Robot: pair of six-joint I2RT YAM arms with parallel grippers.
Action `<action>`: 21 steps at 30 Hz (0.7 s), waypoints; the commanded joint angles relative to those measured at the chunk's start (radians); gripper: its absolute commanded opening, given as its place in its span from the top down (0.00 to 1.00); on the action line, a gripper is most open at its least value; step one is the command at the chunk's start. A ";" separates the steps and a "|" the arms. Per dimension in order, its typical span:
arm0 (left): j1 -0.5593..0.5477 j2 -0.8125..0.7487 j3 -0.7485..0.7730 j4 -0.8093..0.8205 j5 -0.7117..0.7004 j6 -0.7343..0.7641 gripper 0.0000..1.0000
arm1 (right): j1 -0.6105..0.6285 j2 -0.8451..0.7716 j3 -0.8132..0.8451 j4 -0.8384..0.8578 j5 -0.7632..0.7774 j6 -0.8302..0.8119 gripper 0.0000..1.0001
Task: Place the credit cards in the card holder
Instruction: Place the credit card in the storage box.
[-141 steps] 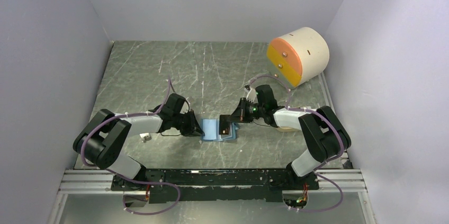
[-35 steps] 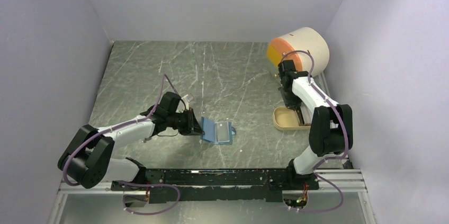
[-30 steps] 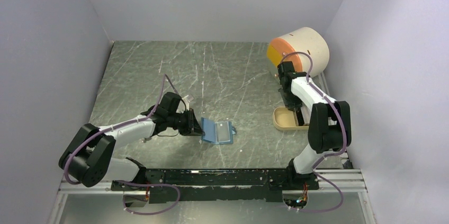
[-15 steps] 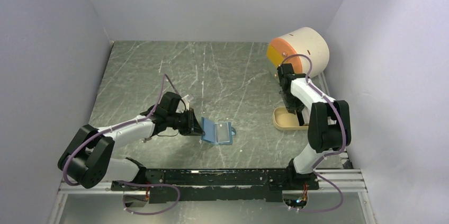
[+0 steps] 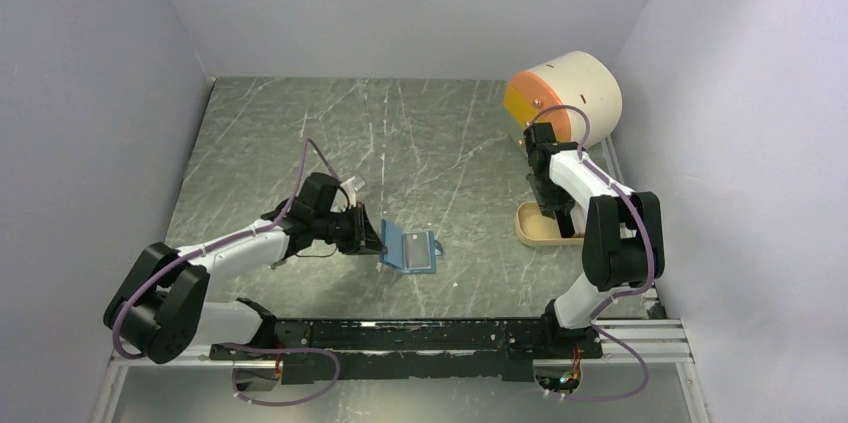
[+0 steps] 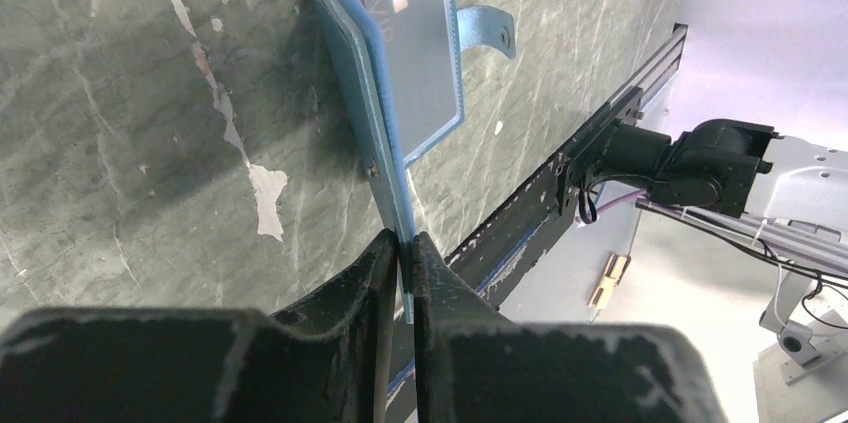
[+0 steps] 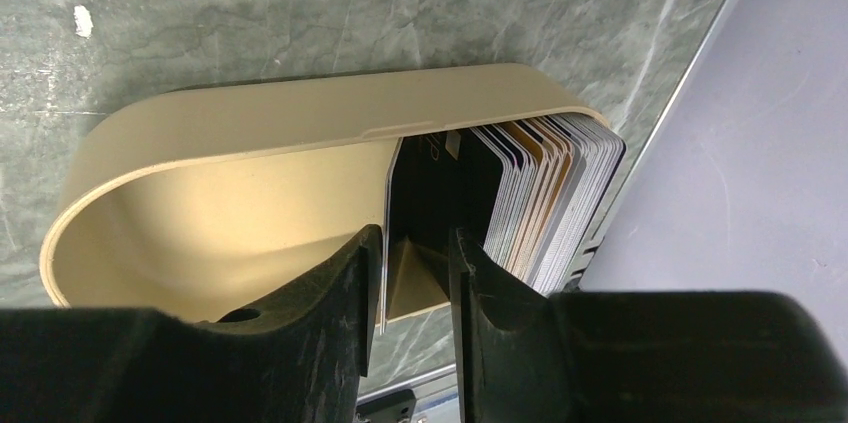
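My left gripper (image 6: 402,248) is clenched on the raised flap of the blue card holder (image 5: 412,249). The holder lies open at about 6 o'clock on the table (image 5: 400,143), and I hold its 9 o'clock edge. My right gripper (image 7: 415,263) hangs released over the tan tray (image 7: 230,123) at the table's 4 o'clock. Its jaws are apart and straddle a dark front card (image 7: 435,188) of the credit cards (image 7: 545,198), which stand on edge at the tray's 3 o'clock end.

The cards look light, stiff and slick, and they are packed tight. I judge the best hold is a flat pinch on the front card's faces near its upper edge, taking care that no neighbour rides along. The holder looks soft and floppy, so its flap needs holding up.

I count one holder, one tray and one card (image 6: 420,58) already behind the holder's clear window. The stack holds perhaps a dozen, too tightly fanned to count exactly.
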 commanded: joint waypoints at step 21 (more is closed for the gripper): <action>-0.009 -0.044 0.018 -0.017 0.012 0.015 0.84 | -0.014 -0.086 -0.022 0.038 0.126 -0.002 0.68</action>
